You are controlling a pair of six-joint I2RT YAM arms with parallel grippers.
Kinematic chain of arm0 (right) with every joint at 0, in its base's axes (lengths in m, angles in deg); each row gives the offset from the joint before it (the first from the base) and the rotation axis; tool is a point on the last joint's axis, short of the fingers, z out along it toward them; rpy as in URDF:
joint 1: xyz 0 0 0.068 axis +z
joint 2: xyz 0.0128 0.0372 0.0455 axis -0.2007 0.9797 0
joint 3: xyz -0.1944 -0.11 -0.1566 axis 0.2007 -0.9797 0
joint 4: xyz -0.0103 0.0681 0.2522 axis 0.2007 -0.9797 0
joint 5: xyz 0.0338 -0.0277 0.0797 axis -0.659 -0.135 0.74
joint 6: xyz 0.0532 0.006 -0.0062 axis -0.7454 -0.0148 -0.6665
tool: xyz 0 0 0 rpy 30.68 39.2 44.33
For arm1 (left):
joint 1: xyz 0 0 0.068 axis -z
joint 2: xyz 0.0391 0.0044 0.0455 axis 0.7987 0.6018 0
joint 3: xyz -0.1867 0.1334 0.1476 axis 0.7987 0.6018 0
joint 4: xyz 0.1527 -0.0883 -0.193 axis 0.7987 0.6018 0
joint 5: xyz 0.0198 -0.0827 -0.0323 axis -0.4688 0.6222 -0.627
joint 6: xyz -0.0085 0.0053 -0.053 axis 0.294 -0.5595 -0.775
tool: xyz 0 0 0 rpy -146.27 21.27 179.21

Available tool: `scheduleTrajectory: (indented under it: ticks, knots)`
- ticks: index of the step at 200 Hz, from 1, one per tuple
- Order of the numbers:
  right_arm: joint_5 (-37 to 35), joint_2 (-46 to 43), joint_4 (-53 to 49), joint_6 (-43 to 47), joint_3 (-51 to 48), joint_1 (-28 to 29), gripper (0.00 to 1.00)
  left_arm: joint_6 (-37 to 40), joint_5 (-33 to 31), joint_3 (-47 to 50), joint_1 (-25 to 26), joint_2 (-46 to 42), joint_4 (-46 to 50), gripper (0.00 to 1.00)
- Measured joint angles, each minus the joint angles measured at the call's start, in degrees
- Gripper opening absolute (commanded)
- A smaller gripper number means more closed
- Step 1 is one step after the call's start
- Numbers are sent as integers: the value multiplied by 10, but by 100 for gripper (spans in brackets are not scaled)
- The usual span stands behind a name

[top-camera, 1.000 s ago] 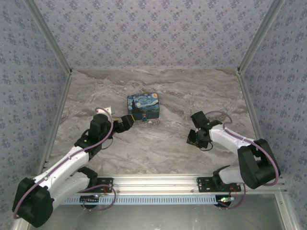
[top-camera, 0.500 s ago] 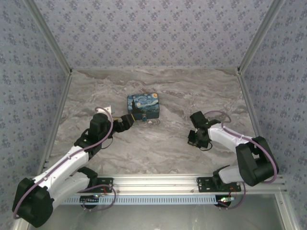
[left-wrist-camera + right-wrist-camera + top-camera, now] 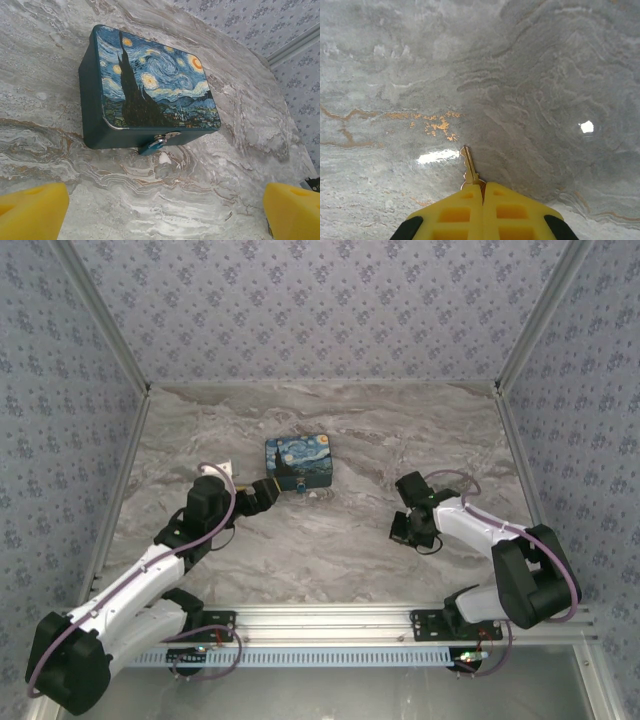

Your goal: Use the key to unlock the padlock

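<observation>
From my seat, the first risk is on the left. The left gripper (image 3: 270, 490) hangs just beside the near-left corner of the box (image 3: 150, 80) with its yellow pads (image 3: 32, 212) spread wide and holding nothing. Since the box isn't steadied, I judge a push from the key could slide it across the tabletop (image 3: 330, 550) or swing the padlock (image 3: 155, 144) aside.

The lock is tiny and dangles from the front clasp, on the side facing the near edge. I can't make out its keyhole, so lining up will be delicate.

On the right, the right gripper (image 3: 482, 192) is pinched shut on the key (image 3: 468, 167) by its head alone. Such a small hold could let the key twist or slip out if the tip meets the lock off-angle.

The key's shaft juts straight out from between the closed fingertips, low over the marble, and I can't tell whether it clears it. This is right of centre and well apart from the padlock, which sits mid-table, slightly left.
</observation>
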Motion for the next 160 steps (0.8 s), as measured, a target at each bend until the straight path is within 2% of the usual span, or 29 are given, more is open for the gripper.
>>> scheduleTrajectory:
  ticks: [56,160]
  knots:
    - [-7,-12,15,16,-1,10,0,0,0,0,0,-9,3,99]
    - [-3,-128,115,71,-38,22,0,-39,33,-28,0,15,-3,99]
